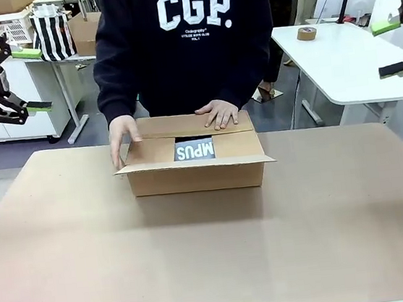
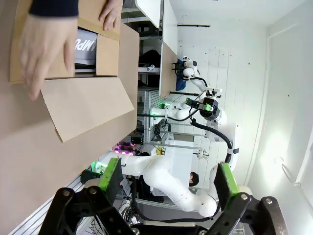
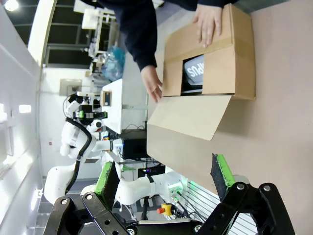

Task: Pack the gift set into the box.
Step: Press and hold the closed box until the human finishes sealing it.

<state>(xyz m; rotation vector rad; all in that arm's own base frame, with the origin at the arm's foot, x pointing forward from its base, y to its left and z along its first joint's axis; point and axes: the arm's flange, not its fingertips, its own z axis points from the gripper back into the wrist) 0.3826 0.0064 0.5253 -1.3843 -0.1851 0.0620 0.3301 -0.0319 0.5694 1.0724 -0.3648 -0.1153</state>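
Brown cardboard box [image 1: 197, 175] sits toward the far middle of the surface [image 1: 199, 260], gift set [image 1: 194, 150] inside between part-folded flaps. We see the left pincer [image 1: 33, 79] and right pincer [image 1: 388, 48] spread wide, holding nothing.

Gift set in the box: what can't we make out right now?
- Gift set: front view, flaps of the box cover all but a strip of print; tray hidden.
- Side flap: left wrist view, a person's hand covers part of it.
- Right gripper: front view, body cut off by the picture edge.
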